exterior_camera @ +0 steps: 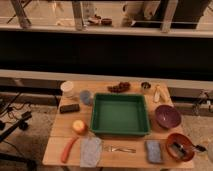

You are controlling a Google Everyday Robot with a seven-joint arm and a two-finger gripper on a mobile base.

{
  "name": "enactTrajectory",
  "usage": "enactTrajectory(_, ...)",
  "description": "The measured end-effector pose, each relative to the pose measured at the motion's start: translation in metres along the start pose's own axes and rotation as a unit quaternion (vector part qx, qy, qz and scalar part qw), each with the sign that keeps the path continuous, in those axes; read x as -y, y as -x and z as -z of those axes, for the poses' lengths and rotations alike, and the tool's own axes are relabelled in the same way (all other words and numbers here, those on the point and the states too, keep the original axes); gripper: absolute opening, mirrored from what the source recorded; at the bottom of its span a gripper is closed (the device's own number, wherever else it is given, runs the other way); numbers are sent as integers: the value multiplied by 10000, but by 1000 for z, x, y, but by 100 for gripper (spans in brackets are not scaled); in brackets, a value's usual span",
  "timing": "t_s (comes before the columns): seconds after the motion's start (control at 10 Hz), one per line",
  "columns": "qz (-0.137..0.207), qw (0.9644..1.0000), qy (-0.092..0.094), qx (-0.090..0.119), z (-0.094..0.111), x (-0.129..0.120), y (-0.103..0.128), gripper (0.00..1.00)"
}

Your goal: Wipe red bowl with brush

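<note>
Wooden table [64, 128] holds red bowl [171, 155], gripper [210, 151] above it.

A lab-like test space is being suggested by a prop-laden table [61, 131], floor cables [12, 107] and a railing [120, 31]; the gripper [209, 151] is being glimpsed over the red bowl.

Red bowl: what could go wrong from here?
The red bowl sits at the table's front right corner; a wiping push could slide it off. The gripper reaches in over the rim, its arm a pale shape at the right edge; a bump might tip the bowl.
</note>
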Motion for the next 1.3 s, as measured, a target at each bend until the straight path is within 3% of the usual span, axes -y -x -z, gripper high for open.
enactTrajectory(0.5,-148,9993,136,-310,1,-9,-33,3)
enactTrajectory(1.1,-501,9958,147,-756,-18,15,-79,3)
enactTrajectory(1.3,-555,9949,131,-830,-24,23,-85,3)
